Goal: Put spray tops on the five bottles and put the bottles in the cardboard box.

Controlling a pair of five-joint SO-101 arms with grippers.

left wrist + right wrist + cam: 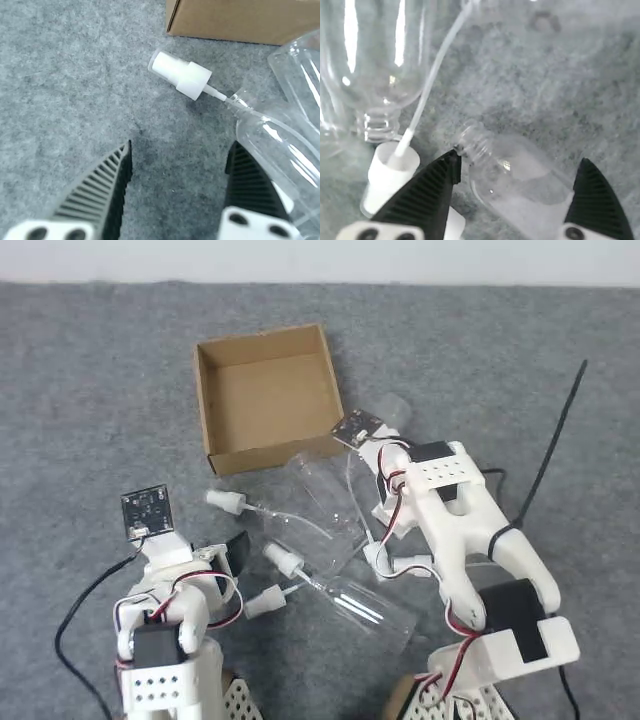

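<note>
The left gripper (181,147) has its jaws spread wide, with bare grey carpet (65,75) between them. Just past its fingertips lies a white spray top (180,76). Its thin tube runs into the neck of a clear bottle (280,145), which lies on its side just beside one jaw. The top is not seated on the neck. Farther out is a wall of the cardboard box (240,20).

The right gripper (520,161) is wide open too, with one jaw on either side of a capless bottle (520,192) lying on the carpet. I cannot tell whether the jaws touch it. Beside one jaw lies a loose spray top (387,175) with its tube, and past that is the threaded neck of a neighbouring bottle (375,75).

In the high view the box stands open at 12 o'clock of the heap of bottles (330,502), all of which lie on the carpet outside it. The left arm (165,620) is at the heap's 8 o'clock and the right arm (470,530) at its 3 o'clock.
</note>
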